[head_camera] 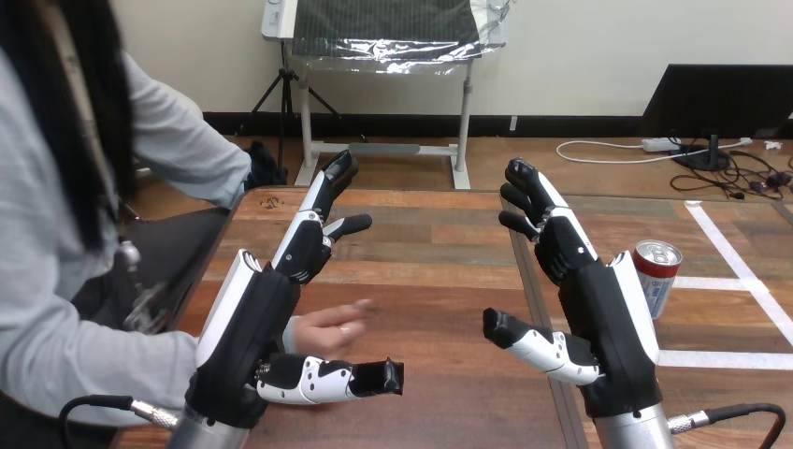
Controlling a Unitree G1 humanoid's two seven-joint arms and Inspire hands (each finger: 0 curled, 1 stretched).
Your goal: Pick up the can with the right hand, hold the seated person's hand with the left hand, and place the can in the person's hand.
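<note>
My left hand (254,313) is raised at lower left of the frame, fingers straight and spread wide, thumb out, gripping nothing. The person's hand (329,325) lies just beside its palm, above my thumb; I cannot tell if we touch. My right hand (606,304), lower right, is equally wide and empty. The can (656,273) stands upright on the wooden table (439,271), just right of that hand.

Left robot hand (248,327) up over the table (430,253), fingers straight. The person's hand (329,327) lies loosely curled just beside its palm. Right robot hand (608,318) spread wide, thumb out, and the can (656,279) stands upright just beside it, on its right.
</note>
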